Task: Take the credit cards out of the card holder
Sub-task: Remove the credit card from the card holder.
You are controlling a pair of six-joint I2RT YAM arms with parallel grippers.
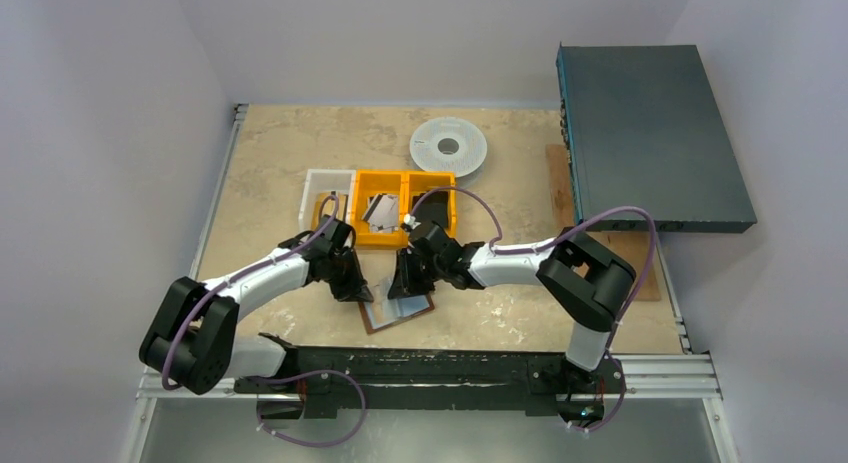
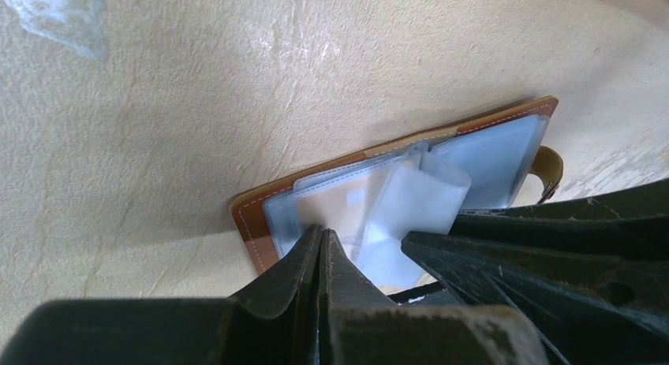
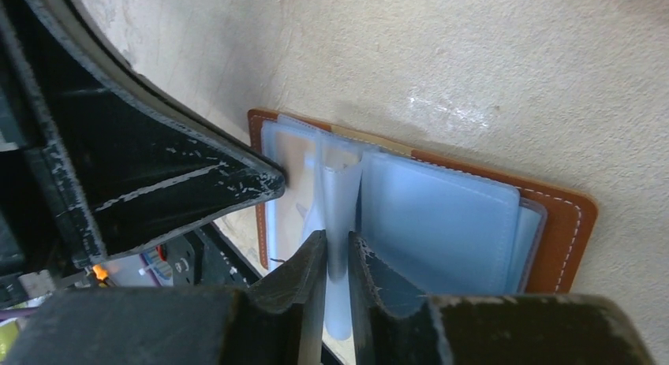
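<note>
At the near middle of the table (image 1: 280,153), found the card holder (image 3: 568,223) lying open, brown leather down, cloudy pockets up. Saw the left gripper (image 2: 321,232) closed tight, tips planted on the left page, probably pinning it flat. Saw the right gripper (image 3: 338,239) narrowed onto one plastic sleeve (image 3: 339,191), holding it upright off the spine. Spotted some credit cards (image 1: 380,211) in the orange bin (image 1: 378,175) just behind, so figured mid-extraction, hunting for leftovers. Couldn't tell about any card inside that pinched sleeve, too cloudy. Guessed next up needed a grip on an actual card edge instead of floppy plastic, with the holder pinned against dragging along.
</note>
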